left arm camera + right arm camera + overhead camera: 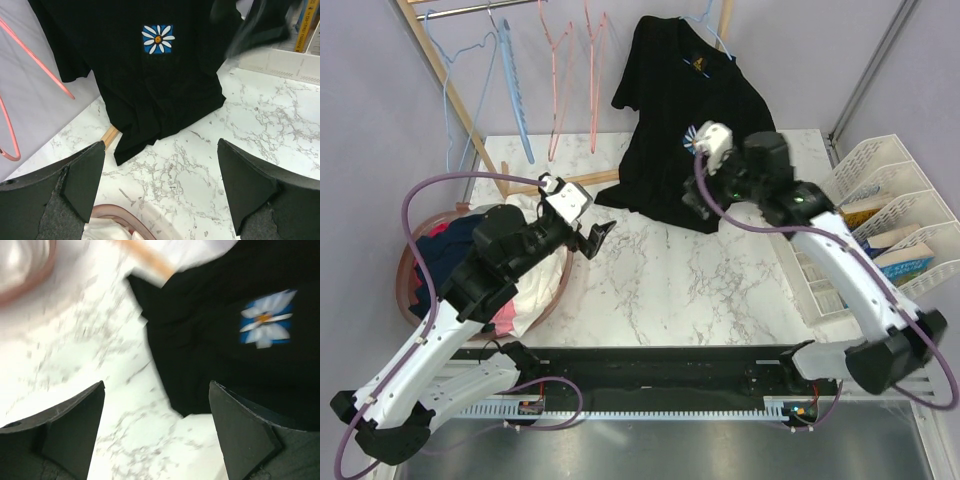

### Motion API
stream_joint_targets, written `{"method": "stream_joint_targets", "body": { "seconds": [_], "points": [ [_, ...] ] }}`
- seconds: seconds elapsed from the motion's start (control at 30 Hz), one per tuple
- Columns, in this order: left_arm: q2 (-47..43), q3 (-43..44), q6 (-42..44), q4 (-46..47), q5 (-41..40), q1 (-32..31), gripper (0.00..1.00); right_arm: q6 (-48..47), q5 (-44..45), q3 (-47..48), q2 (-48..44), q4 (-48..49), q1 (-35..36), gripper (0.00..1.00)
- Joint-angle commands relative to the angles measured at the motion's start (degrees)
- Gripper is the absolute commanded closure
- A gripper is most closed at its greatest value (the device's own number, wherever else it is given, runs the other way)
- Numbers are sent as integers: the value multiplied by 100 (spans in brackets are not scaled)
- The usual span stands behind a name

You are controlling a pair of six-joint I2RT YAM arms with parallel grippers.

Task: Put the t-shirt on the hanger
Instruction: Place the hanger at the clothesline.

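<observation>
the t-shirt [690,120] is already hanging on the hanger [717,40], hem trailing on the desk [660,285], while the left jaws and right jaws are gaping wide, holding nothing.

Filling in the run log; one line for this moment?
t-shirt on hanger, hem touching table | left gripper open, empty | right gripper open, empty, near hem

Bright, even light leaves only soft shadows on the marble worktop [670,270]. The top and left wrist views are sharp. The right wrist view is motion-blurred, smearing the print on the t-shirt [225,365].
</observation>
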Motion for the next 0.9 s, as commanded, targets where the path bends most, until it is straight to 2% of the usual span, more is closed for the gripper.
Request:
{"method": "stream_joint_targets", "body": {
  "seconds": [0.0, 0.27, 0.47, 0.57, 0.6, 0.73, 0.77, 0.83, 0.87],
  "points": [
    [0, 31, -333, -42, -17, 53, 1, -531, 457, -286, 1080, -437, 517, 10],
    [-71, -83, -298, -191, -26, 150, 1, -786, 1214, 619, 3276, 38, 623, 12],
    [-123, -232, -298, -174, -17, 220, 1, -892, 1731, 1138, 4340, 442, 614, 16],
    [-141, -241, -298, -174, 0, 246, 1, -778, 1873, 1419, 4806, 495, 597, 27],
    [-150, -241, -289, -182, 9, 255, 1, -691, 1882, 1550, 4896, 521, 588, 34],
    [-185, -259, -245, -226, 9, 281, 1, -488, 1900, 1928, 5396, 583, 553, 52],
    [-194, -259, -228, -226, 9, 299, 1, -453, 1882, 2060, 5493, 566, 544, 68],
    [-185, -267, -228, -226, 27, 317, 1, -400, 1760, 2569, 5747, 522, 509, 83],
    [-167, -276, -228, -235, 18, 325, 1, -304, 1724, 2780, 5819, 530, 430, 100]
  ]
}}
